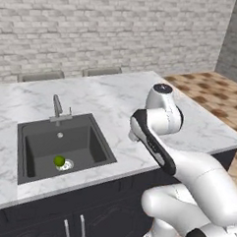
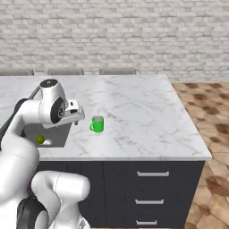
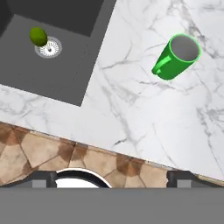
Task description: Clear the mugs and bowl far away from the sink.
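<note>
Jaws spread wide, nothing held; gripper (image 3: 112, 177) hangs above the counter edge. Green mug (image 3: 178, 57) stands upright near the sink (image 3: 52, 61). Risk: an off-centre descent clips its rim or handle and tips it toward the basin.

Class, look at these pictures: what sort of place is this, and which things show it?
Most likely a kitchen: a marble counter with a recessed dark sink and faucet, dark drawers beneath, and a green mug standing on the counter.

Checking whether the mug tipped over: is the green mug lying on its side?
No, in the right base view the green mug stands upright on the marble counter, just right of the sink.
</note>
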